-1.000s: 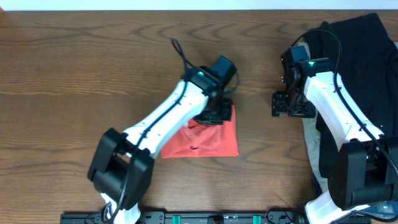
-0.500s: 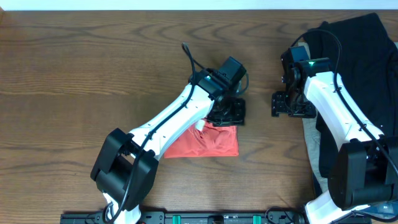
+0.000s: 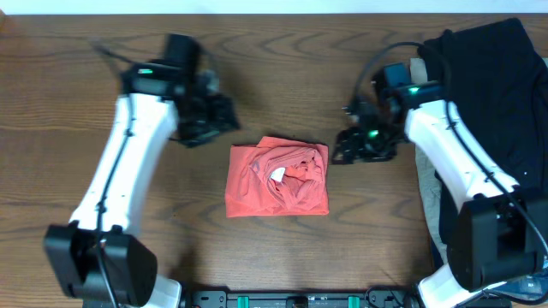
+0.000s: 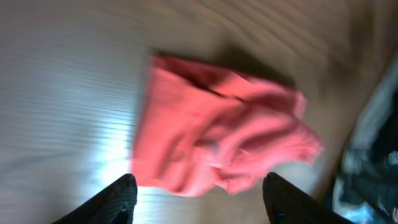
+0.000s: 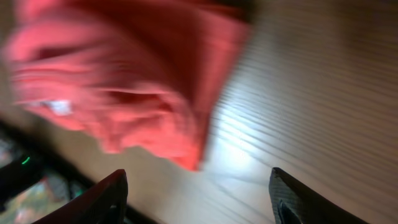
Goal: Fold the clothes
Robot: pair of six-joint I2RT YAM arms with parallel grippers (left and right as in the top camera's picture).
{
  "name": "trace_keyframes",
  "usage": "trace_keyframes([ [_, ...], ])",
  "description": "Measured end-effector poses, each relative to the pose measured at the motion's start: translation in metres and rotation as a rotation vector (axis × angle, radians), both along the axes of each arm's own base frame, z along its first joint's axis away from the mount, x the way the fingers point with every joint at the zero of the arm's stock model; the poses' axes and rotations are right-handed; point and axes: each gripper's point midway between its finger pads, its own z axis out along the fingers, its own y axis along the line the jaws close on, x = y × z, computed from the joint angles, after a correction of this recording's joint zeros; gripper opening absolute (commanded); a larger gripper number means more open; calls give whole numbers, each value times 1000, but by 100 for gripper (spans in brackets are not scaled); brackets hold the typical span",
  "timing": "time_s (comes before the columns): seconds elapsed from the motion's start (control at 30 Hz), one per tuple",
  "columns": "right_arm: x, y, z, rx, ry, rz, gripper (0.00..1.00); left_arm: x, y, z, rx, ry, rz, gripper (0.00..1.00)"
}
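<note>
The clothes, an orange-red T-shirt [image 3: 276,178], lie folded into a rumpled square at the table's middle, a bit of white print showing in the creases. My left gripper [image 3: 214,120] hovers up and to the left of the shirt, apart from it, jaws open and empty. In the blurred left wrist view the T-shirt [image 4: 217,140] lies ahead of the left gripper [image 4: 199,183]. My right gripper [image 3: 347,147] stands open just off the shirt's right edge. In the right wrist view the T-shirt [image 5: 124,81] fills the upper left ahead of the right gripper [image 5: 198,180], with nothing between its fingers.
A black garment [image 3: 497,94] is heaped at the table's right side, over a pale cloth [image 3: 428,205] near the right arm's base. Brown wooden tabletop [image 3: 77,85] surrounds the shirt.
My left gripper has opened, let go of the shirt and swung off to the upper left. The right gripper has moved left to the shirt's right edge.
</note>
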Motion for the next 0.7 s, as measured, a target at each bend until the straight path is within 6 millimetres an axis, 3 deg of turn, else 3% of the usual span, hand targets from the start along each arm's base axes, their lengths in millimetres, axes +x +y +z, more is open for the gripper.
trace_keyframes([
  [0.13,-8,53,6,76,-62,121,68,9,47,-4,49,4,121,74],
  [0.23,-15,83,6,89,-89,167,68,9,67,-8,64,23,173,75],
  [0.37,-31,122,-4,94,-96,228,67,8,81,-11,74,35,211,75],
  [0.47,-35,140,-20,64,-95,224,64,8,82,-11,74,35,213,75],
  [0.5,-34,144,-27,48,-96,217,59,8,82,-10,74,35,213,76],
  [0.53,-34,148,-33,35,-98,210,46,8,82,-11,74,35,213,76],
  [0.6,-33,154,-43,17,-98,192,5,8,82,-11,74,35,212,76],
  [0.7,-39,153,-52,-21,-65,163,1,7,82,-11,76,35,203,76],
])
